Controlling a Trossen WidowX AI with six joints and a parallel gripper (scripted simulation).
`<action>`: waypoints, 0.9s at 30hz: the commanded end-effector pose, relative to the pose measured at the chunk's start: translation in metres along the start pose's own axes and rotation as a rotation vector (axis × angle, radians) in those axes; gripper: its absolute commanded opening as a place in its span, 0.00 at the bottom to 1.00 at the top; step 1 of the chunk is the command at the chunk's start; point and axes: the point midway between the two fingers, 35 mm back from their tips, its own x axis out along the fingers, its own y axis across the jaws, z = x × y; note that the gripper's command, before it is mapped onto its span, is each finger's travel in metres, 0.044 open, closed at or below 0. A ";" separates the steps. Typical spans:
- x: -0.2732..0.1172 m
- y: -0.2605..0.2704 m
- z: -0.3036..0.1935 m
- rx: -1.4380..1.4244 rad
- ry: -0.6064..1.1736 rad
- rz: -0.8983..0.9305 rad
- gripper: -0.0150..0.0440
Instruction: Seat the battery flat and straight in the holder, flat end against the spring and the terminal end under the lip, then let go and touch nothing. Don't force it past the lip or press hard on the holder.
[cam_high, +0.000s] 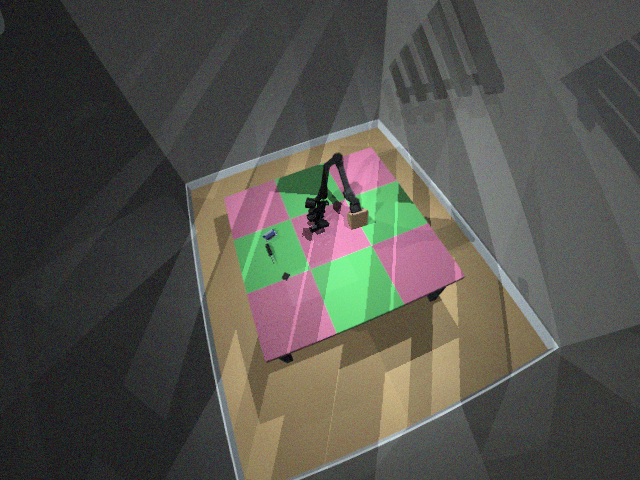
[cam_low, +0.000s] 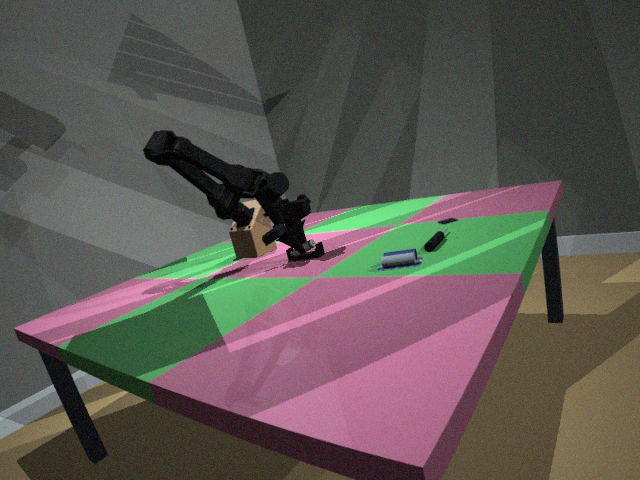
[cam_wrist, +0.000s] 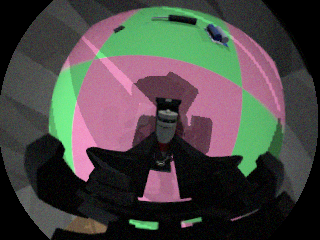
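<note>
- Spreads pink/grn squares across table
- Bends blk arm above it
- Sits by arm's foot: tan block
- Clamps w/ gripper on battery
- Lies off on grn sq.: blue-grey cyl. part
- Lies nr it: blk-handled tool
- Sits below gripper: blk holder
- Shows btwn holder's ends: battery; can't tell if fully seated
- Lies farther off: sm. dark square

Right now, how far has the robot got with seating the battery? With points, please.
The gripper (cam_high: 318, 225) (cam_low: 305, 248) (cam_wrist: 164, 135) is shut on the battery (cam_low: 311, 243) (cam_wrist: 166, 127), which is over or in the black holder (cam_low: 319, 251) (cam_wrist: 168, 104). Whether it sits flat under the lip isn't clear. Letting go is left, after any straightening needed.
</note>
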 end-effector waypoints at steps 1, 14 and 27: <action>0.003 0.003 -0.005 -0.001 0.043 0.011 0.38; 0.005 0.003 -0.004 0.008 0.119 0.020 0.38; 0.007 0.002 -0.002 0.015 0.194 0.025 0.38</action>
